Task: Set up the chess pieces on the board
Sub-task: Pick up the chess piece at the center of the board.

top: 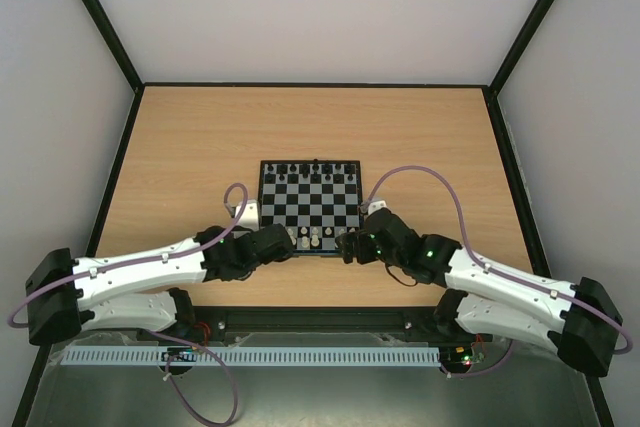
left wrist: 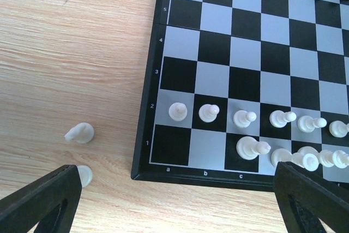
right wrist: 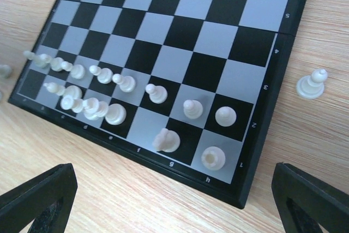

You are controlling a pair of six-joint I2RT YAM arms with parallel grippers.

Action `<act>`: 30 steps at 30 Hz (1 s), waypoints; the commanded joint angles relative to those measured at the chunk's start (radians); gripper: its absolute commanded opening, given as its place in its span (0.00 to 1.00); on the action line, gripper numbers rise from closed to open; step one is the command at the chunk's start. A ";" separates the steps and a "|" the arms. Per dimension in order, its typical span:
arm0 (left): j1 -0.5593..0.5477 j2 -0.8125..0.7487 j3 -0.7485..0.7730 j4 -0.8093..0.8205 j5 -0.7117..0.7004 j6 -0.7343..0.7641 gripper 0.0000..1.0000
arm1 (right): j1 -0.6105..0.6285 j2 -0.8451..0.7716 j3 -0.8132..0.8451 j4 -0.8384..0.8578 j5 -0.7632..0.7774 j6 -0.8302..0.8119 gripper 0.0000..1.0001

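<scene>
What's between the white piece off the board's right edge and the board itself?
Nothing: the right wrist view shows only bare table between that white piece and the board's rim.

Board (left wrist: 146, 107), white pieces (left wrist: 242, 118) on rows 1 and 2, 3 strays (left wrist: 80, 133) (also white) on table (left wrist: 65, 53)

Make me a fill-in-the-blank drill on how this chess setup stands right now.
1. In the left wrist view, ___ white pieces sit on the table beside the board.
2. Squares a1 and b1 of the board are ___.
3. In the right wrist view, a lone white piece stands upright on the table, off the board's ___ edge.
4. The left gripper and right gripper both stand ___, holding nothing.

Missing words: two; empty; right; open.
</scene>
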 commanded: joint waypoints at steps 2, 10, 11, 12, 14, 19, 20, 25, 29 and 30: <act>0.017 -0.037 -0.021 0.007 -0.018 0.055 1.00 | 0.002 0.061 0.027 -0.013 0.074 -0.006 0.99; 0.068 -0.029 -0.005 0.021 -0.013 0.167 1.00 | -0.002 0.127 0.081 -0.030 0.103 0.013 0.99; 0.076 -0.030 -0.005 0.027 -0.011 0.179 0.99 | -0.002 0.125 0.084 -0.036 0.108 0.016 0.99; 0.083 -0.030 -0.006 0.033 -0.006 0.192 0.99 | -0.003 0.122 0.088 -0.041 0.110 0.019 0.99; 0.091 -0.033 -0.007 0.043 0.001 0.213 0.99 | -0.005 0.112 0.095 -0.058 0.116 0.024 0.99; 0.093 -0.059 -0.008 0.060 0.020 0.243 0.99 | -0.006 0.076 0.105 -0.106 0.142 0.053 0.99; 0.094 -0.063 -0.008 0.066 0.023 0.253 0.99 | -0.006 0.066 0.106 -0.114 0.147 0.054 0.99; 0.095 -0.064 0.006 0.081 0.036 0.289 0.99 | -0.008 0.022 0.110 -0.133 0.178 0.055 0.99; 0.096 -0.079 -0.003 0.099 0.038 0.310 0.99 | -0.012 0.016 0.107 -0.135 0.200 0.051 0.99; 0.098 -0.081 -0.007 0.109 0.039 0.320 1.00 | -0.014 0.017 0.104 -0.134 0.203 0.049 0.99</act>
